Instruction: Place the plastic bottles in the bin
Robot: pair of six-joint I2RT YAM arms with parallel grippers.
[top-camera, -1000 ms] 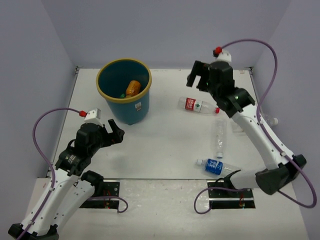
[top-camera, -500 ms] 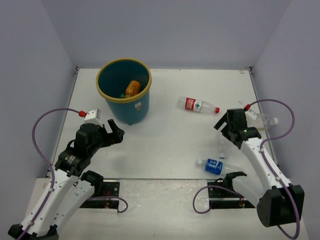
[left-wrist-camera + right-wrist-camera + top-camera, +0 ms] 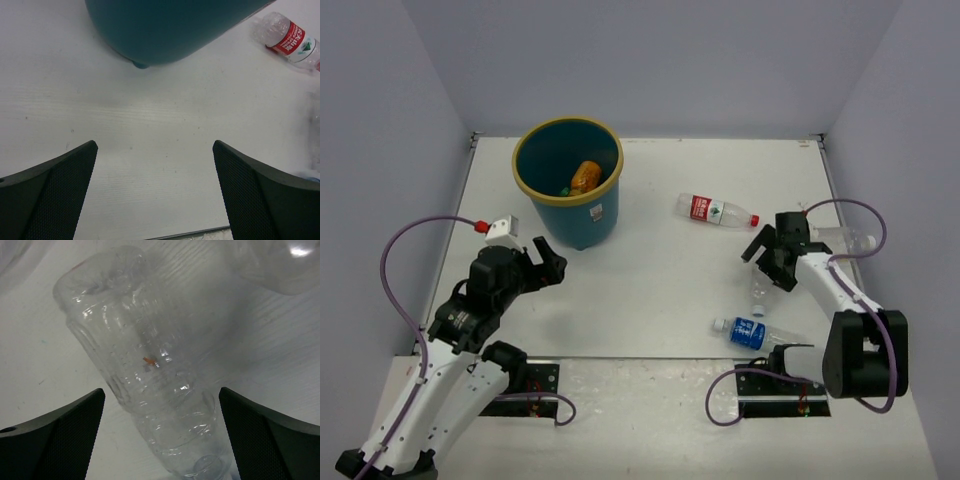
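Observation:
The teal bin [image 3: 565,222] with a yellow rim stands at the back left, an orange bottle [image 3: 585,176] lying inside it. A red-label bottle [image 3: 717,211] lies mid-table, and its end shows in the left wrist view [image 3: 290,40]. A blue-label bottle [image 3: 750,332] lies near the front. My right gripper [image 3: 768,268] hangs open over a plain clear bottle [image 3: 145,375], its fingers straddling it without touching. Another clear bottle [image 3: 847,238] lies at the right edge. My left gripper [image 3: 545,262] is open and holds nothing, just in front of the bin [image 3: 165,25].
Grey walls close the table on three sides. A second clear bottle [image 3: 285,265] lies close beside the one under the right gripper [image 3: 162,390]. Bare white table shows between the left gripper's [image 3: 154,145] fingers.
The right arm swung from the back of the table, near the red-label bottle, down and forward onto the plain clear bottle. The left arm barely moved.

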